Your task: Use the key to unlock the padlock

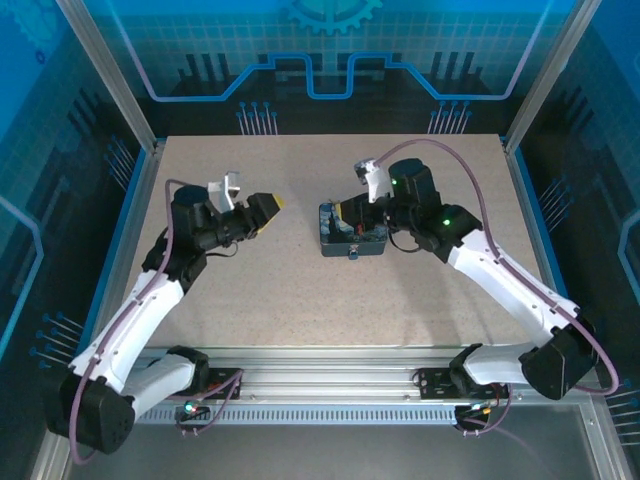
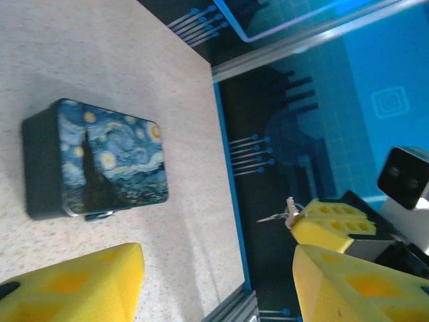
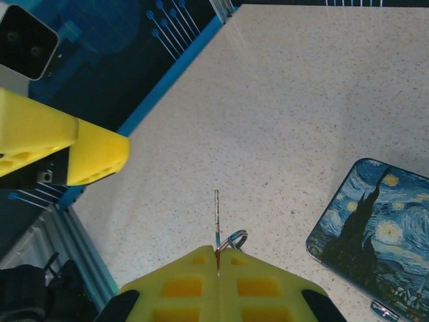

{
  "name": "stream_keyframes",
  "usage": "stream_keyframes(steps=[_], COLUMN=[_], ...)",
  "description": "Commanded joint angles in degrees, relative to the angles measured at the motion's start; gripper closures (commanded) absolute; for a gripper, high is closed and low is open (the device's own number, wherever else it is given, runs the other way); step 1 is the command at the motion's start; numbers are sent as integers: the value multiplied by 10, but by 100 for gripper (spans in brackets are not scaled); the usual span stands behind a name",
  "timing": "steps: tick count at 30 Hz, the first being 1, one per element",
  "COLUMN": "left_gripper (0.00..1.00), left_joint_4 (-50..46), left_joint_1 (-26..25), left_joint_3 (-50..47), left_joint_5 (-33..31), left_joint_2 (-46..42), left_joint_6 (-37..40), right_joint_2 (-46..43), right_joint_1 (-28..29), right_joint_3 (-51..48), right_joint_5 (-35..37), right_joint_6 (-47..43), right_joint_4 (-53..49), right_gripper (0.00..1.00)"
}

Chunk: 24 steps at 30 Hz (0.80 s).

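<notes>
Mid-table, slightly toward right edge: blue swirl-painted tin box [image 1: 352, 235], small padlock [image 2: 100, 215] on side wall facing arm bases. Right gripper [image 3: 218, 253] pads clenched on key [image 3: 216, 211], blade sticking straight out past fingertips, ring beside, likely held out to pass to left gripper. Key aloft beside tin, apart from padlock. Left gripper [image 2: 218, 265] jaws spread wide, empty, facing tin, probably coming to take key.

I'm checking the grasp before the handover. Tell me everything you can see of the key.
The key is a thin, silvery metal blade, pinched at its head between the shut jaws of the right gripper. Its shaft sticks straight out past the jaws, in the air over the table. A small metal ring sits at its head. It is well apart from the tin. Its teeth are too small to tell.
</notes>
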Motion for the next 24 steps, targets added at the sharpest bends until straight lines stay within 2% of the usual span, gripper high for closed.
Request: stream_keyframes(steps=[1,3,13,24], left_gripper=[42,46,53,59], left_joint_4=[58,75,132,139], left_joint_1=[-26,-40,-94,-114], left_joint_3=[40,56,126,136], left_joint_5=[32,32,58,63], left_joint_2=[30,53,138,152], left_joint_6=[-7,-10,-15,-13], right_joint_2=[-17,-22,-37,-38], right_joint_1=[-22,-29,-57,-65], right_joint_3=[-25,-36,-77,-96], right_joint_5=[-68,-88,-176,-227], right_joint_6=[48,63,142,189], right_joint_4=[58,75,167,233], right_gripper=[100,100,100,100])
